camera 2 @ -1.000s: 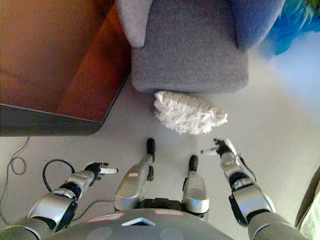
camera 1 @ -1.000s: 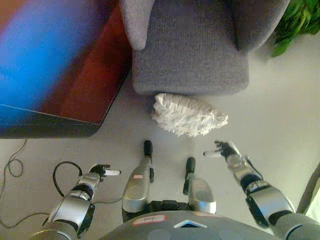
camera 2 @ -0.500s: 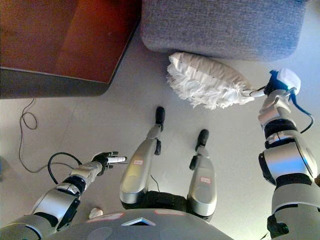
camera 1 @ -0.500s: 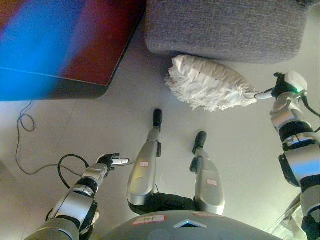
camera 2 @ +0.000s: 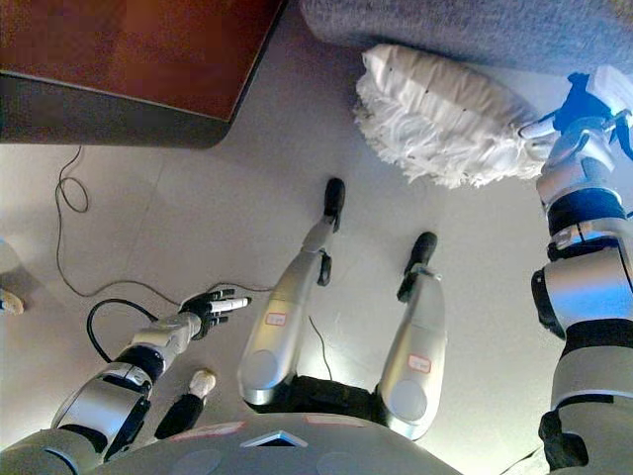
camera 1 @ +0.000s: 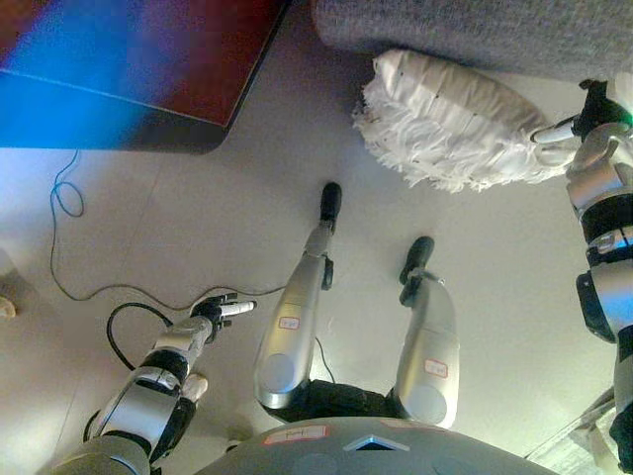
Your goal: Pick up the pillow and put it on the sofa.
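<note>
Since 1 s ago right hand [camera 2: 572,114] has reached pillow's [camera 2: 445,117] right end; fingers mostly hidden, grip can't tell. Pillow on floor against sofa [camera 2: 475,28]. Left hand [camera 2: 213,306] relaxed, idle. Need firm pinch w/ thumb before lifting.

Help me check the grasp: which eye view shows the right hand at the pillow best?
The right eye view: the right hand touches the pillow edge, less cropped. In the left eye view the hand sits nearer the frame's edge.
</note>
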`<state>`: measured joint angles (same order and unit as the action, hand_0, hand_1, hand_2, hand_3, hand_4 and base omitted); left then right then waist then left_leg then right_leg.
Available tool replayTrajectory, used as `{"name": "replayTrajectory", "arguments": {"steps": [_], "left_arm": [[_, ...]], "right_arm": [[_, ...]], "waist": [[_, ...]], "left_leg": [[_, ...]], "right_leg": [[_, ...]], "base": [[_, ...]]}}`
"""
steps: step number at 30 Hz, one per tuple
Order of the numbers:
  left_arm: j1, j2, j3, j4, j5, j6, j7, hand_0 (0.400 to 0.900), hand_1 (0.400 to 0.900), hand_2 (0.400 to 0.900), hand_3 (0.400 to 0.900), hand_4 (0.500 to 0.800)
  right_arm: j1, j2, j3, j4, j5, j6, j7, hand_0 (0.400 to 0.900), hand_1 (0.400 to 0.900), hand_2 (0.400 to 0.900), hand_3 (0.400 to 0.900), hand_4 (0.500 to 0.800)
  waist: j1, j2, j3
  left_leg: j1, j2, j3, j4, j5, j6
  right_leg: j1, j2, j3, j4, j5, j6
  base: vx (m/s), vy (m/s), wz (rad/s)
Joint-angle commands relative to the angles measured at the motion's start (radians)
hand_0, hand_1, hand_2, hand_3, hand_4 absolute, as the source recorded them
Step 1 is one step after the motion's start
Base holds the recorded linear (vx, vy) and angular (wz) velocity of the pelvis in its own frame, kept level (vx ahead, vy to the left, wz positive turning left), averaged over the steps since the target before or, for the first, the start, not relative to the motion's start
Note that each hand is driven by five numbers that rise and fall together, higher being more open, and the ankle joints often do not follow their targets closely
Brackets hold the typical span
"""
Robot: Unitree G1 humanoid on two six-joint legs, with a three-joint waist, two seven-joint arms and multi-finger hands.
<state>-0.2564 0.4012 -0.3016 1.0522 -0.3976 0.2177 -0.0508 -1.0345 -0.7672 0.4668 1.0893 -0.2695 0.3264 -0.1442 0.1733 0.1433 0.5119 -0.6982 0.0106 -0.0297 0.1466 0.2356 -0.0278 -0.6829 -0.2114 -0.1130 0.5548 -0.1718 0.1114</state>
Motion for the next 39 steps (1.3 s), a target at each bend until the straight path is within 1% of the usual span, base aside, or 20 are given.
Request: {"name": "replayTrajectory", "arguments": {"steps": [1,2,3,5,12,15,20,24,25,26,27,28,31,34,35,36,37,38,39], "left_arm": [[0.119,0.023,0.006,0.038,-0.002,0.043,0.019,0.900,0.900,0.900,0.900,0.800],[0.126,0.017,0.004,0.044,-0.002,0.028,0.014,0.900,0.900,0.900,0.900,0.800],[0.125,0.015,0.002,0.044,-0.001,0.026,0.013,0.900,0.900,0.900,0.900,0.800],[0.122,0.005,-0.009,0.048,-0.014,0.008,0.009,0.900,0.900,0.900,0.900,0.800],[0.134,-0.009,-0.022,0.033,-0.052,-0.005,0.016,0.900,0.900,0.900,0.900,0.800],[0.150,-0.009,-0.021,0.030,-0.070,-0.020,0.016,0.900,0.900,0.900,0.900,0.800],[0.174,-0.006,-0.008,0.005,-0.131,-0.019,-0.002,0.900,0.900,0.900,0.900,0.800],[0.205,0.003,0.015,-0.006,-0.147,-0.023,-0.020,0.900,0.900,0.900,0.900,0.800],[0.221,0.009,0.025,-0.005,-0.154,-0.032,-0.026,0.900,0.900,0.900,0.900,0.800],[0.236,0.012,0.036,-0.007,-0.155,-0.039,-0.029,0.900,0.900,0.900,0.900,0.800],[0.245,0.015,0.049,-0.009,-0.160,-0.041,-0.030,0.900,0.900,0.900,0.900,0.800],[0.259,0.020,0.051,-0.009,-0.163,-0.041,-0.031,0.900,0.900,0.900,0.900,0.800],[0.286,0.025,0.074,-0.015,-0.158,-0.044,-0.048,0.900,0.900,0.900,0.900,0.800],[0.309,0.024,0.083,-0.016,-0.159,-0.062,-0.066,0.900,0.900,0.900,0.900,0.800],[0.306,0.023,0.092,-0.023,-0.162,-0.062,-0.071,0.900,0.900,0.900,0.900,0.800],[0.308,0.021,0.092,-0.029,-0.163,-0.061,-0.070,0.900,0.900,0.900,0.900,0.800],[0.320,0.022,0.086,-0.035,-0.163,-0.061,-0.075,0.900,0.900,0.900,0.900,0.800],[0.317,0.022,0.087,-0.042,-0.169,-0.065,-0.079,0.900,0.900,0.900,0.900,0.800],[0.330,0.022,0.078,-0.042,-0.174,-0.074,-0.081,0.900,0.900,0.900,0.900,0.800]], "right_arm": [[-0.075,-0.163,0.053,-0.059,0.016,0.027,-0.016,0.900,0.900,0.900,0.900,0.800],[-0.080,-0.152,0.055,-0.055,0.041,0.011,-0.018,0.900,0.900,0.900,0.900,0.800],[-0.080,-0.145,0.051,-0.052,0.049,0.006,-0.021,0.900,0.900,0.900,0.900,0.800],[-0.086,-0.128,0.048,-0.036,0.067,-0.011,-0.027,0.900,0.900,0.900,0.900,0.800],[-0.117,-0.118,0.043,-0.024,0.112,-0.013,-0.043,0.900,0.900,0.900,0.900,0.800],[-0.142,-0.114,0.045,-0.019,0.127,-0.016,-0.049,0.900,0.900,0.900,0.900,0.800],[-0.198,-0.124,0.068,-0.021,0.121,-0.011,-0.067,0.900,0.900,0.900,0.900,0.800],[-0.257,-0.147,0.097,-0.006,0.111,-0.005,-0.068,0.900,0.900,0.900,0.900,0.800],[-0.281,-0.157,0.112,0.006,0.107,-0.013,-0.050,0.900,0.900,0.900,0.900,0.800],[-0.298,-0.167,0.125,0.008,0.122,-0.037,-0.024,0.900,0.900,0.900,0.900,0.800],[-0.312,-0.172,0.136,0.001,0.149,-0.047,0.001,0.622,0.622,0.622,0.622,0.633],[-0.309,-0.178,0.141,-0.007,0.188,-0.052,0.004,0.400,0.400,0.400,0.400,0.500],[-0.302,-0.193,0.117,-0.024,0.233,-0.098,-0.043,0.400,0.400,0.400,0.400,0.500],[-0.301,-0.205,0.105,-0.045,0.221,-0.114,-0.042,0.400,0.400,0.400,0.400,0.500],[-0.314,-0.211,0.105,-0.049,0.227,-0.121,-0.043,0.400,0.400,0.400,0.400,0.500],[-0.315,-0.213,0.104,-0.055,0.230,-0.119,-0.042,0.400,0.400,0.400,0.400,0.500],[-0.306,-0.218,0.103,-0.057,0.234,-0.120,-0.040,0.400,0.400,0.400,0.400,0.500],[-0.316,-0.223,0.101,-0.059,0.232,-0.125,-0.037,0.400,0.400,0.400,0.400,0.500],[-0.304,-0.228,0.101,-0.060,0.228,-0.134,-0.034,0.400,0.400,0.400,0.400,0.500]], "waist": [[0.002,0.067,0.008],[0.005,0.077,0.008],[0.006,0.080,0.008],[0.008,0.092,0.008],[0.015,0.123,0.008],[0.020,0.141,0.008],[0.031,0.168,0.008],[0.042,0.191,0.008],[0.047,0.200,0.008],[0.051,0.206,0.008],[0.052,0.209,0.008],[0.042,0.203,0.008],[0.042,0.203,0.008],[0.039,0.198,0.008],[0.050,0.203,0.008],[0.050,0.204,0.008],[0.037,0.199,0.008],[0.048,0.206,0.008],[0.036,0.202,0.008]], "left_leg": [[-0.044,0.021,-0.047,0.073,-0.055,-0.016],[-0.060,0.022,-0.046,0.074,-0.052,-0.013],[-0.065,0.021,-0.047,0.076,-0.052,-0.012],[-0.085,0.019,-0.047,0.081,-0.051,-0.011],[-0.140,0.012,-0.044,0.097,-0.046,-0.006],[-0.172,0.013,-0.043,0.110,-0.046,-0.006],[-0.226,0.014,-0.041,0.125,-0.038,-0.007],[-0.276,0.015,-0.038,0.155,-0.035,-0.011],[-0.301,0.017,-0.039,0.171,-0.035,-0.012],[-0.321,0.017,-0.039,0.184,-0.033,-0.013],[-0.334,0.017,-0.037,0.197,-0.035,-0.013],[-0.327,0.005,-0.036,0.221,-0.070,-0.019],[-0.360,0.009,-0.038,0.259,-0.076,-0.020],[-0.365,0.011,-0.038,0.265,-0.077,-0.021],[-0.386,0.025,-0.040,0.249,-0.039,-0.019],[-0.385,0.025,-0.040,0.250,-0.039,-0.021],[-0.363,0.015,-0.036,0.264,-0.075,-0.027],[-0.379,0.027,-0.036,0.244,-0.037,-0.024],[-0.354,0.016,-0.034,0.255,-0.073,-0.030]], "right_leg": [[-0.039,0.046,-0.019,-0.046,0.075,-0.058],[-0.064,0.050,-0.018,-0.026,0.067,-0.062],[-0.072,0.052,-0.017,-0.018,0.065,-0.064],[-0.100,0.055,-0.013,0.002,0.057,-0.067],[-0.168,0.054,-0.002,0.039,0.047,-0.071],[-0.208,0.056,0.008,0.067,0.039,-0.075],[-0.275,0.057,0.022,0.116,0.023,-0.081],[-0.332,0.051,0.034,0.169,0.005,-0.086],[-0.359,0.049,0.042,0.195,-0.003,-0.089],[-0.382,0.049,0.048,0.219,-0.010,-0.092],[-0.399,0.050,0.053,0.235,-0.012,-0.095],[-0.394,0.041,0.068,0.269,-0.058,-0.090],[-0.425,0.044,0.078,0.311,-0.067,-0.095],[-0.431,0.049,0.079,0.319,-0.068,-0.096],[-0.451,0.061,0.067,0.300,-0.026,-0.103],[-0.451,0.063,0.067,0.300,-0.026,-0.104],[-0.430,0.054,0.080,0.316,-0.065,-0.097],[-0.446,0.066,0.066,0.294,-0.026,-0.105],[-0.423,0.058,0.077,0.306,-0.065,-0.099]], "base": [[0.01,0.045,0.00],[0.01,0.051,-0.01],[0.02,0.073,-0.01],[0.01,0.065,0.01],[-0.01,0.043,0.04],[0.00,0.052,-0.01],[-0.02,0.050,-0.02],[-0.04,0.037,0.04],[-0.04,0.031,0.03],[-0.05,0.038,0.03],[0.04,0.010,0.12],[0.05,0.003,0.12],[0.00,0.001,0.02],[-0.05,0.027,-0.14],[-0.12,0.067,-0.26],[-0.03,0.052,-0.12],[-0.04,0.051,-0.08],[0.05,0.028,0.06],[-0.04,0.039,-0.05]]}}
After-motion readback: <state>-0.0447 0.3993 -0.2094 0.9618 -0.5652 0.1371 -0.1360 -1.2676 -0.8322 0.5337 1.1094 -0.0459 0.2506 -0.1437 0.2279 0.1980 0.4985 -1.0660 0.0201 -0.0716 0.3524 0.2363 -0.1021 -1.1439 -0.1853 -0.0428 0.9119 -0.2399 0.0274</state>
